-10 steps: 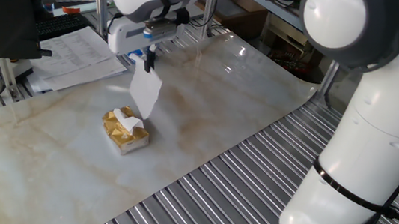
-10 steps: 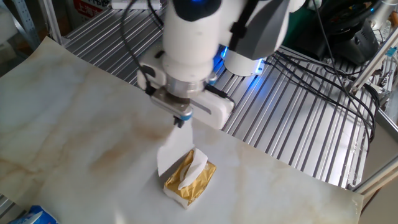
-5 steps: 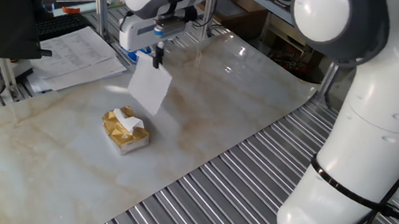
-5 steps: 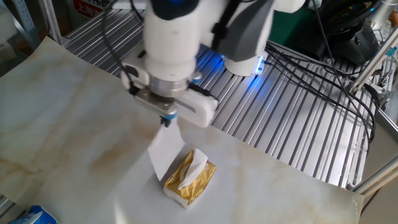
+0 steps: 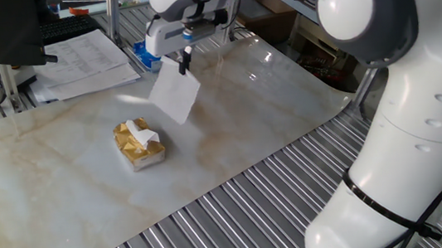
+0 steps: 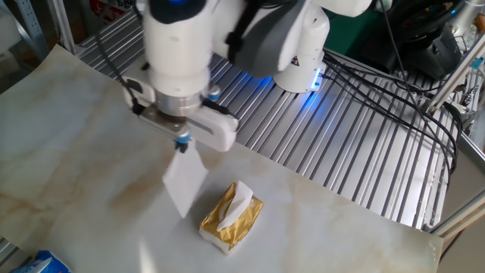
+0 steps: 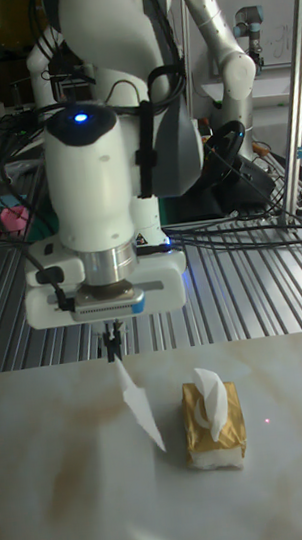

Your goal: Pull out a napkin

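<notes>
A white napkin [image 5: 174, 97] [image 6: 184, 182] [image 7: 140, 400] hangs free in the air, pinched at its top corner by my gripper [image 5: 185, 62] [image 6: 181, 145] [image 7: 112, 351], which is shut on it. The sheet is clear of the yellow-orange tissue pack [image 5: 139, 143] [image 6: 231, 218] [image 7: 213, 419]. That pack lies on the marble-patterned board [image 5: 62, 192], and another white sheet sticks up from its slot. In the tall fixed view the gripper is above and to the left of the pack.
Printed white paper sheets [image 5: 84, 60] lie at the back left of the board. Ribbed metal table surface [image 5: 240, 222] surrounds the board. Cables [image 6: 394, 98] run across the ribs at the right. A blue object [image 6: 45, 264] lies at the board's near corner.
The gripper has carried the napkin sideways away from the pack. The sheet, which hung beside the pack a second ago, now hangs clear of it. The pack has not moved.
</notes>
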`<action>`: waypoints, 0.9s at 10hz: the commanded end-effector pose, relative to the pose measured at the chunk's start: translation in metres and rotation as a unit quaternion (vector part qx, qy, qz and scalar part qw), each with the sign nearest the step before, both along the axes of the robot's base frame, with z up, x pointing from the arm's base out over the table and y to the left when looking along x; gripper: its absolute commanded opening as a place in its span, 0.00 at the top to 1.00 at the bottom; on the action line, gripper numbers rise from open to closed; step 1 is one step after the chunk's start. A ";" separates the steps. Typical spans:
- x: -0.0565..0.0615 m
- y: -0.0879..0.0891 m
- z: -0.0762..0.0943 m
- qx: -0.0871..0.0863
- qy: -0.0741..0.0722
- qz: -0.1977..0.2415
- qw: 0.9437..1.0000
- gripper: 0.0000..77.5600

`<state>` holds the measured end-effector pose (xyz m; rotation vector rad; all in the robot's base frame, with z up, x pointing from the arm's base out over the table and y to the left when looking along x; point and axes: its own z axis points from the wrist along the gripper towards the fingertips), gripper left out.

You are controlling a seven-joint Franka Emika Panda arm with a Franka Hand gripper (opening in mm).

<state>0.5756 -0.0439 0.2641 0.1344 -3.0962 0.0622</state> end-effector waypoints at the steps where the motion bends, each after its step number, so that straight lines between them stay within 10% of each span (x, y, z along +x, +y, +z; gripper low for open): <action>1: 0.005 -0.026 -0.013 0.003 -0.004 0.009 1.000 0.98; 9: 0.005 -0.055 -0.032 0.001 -0.014 0.015 1.000 0.98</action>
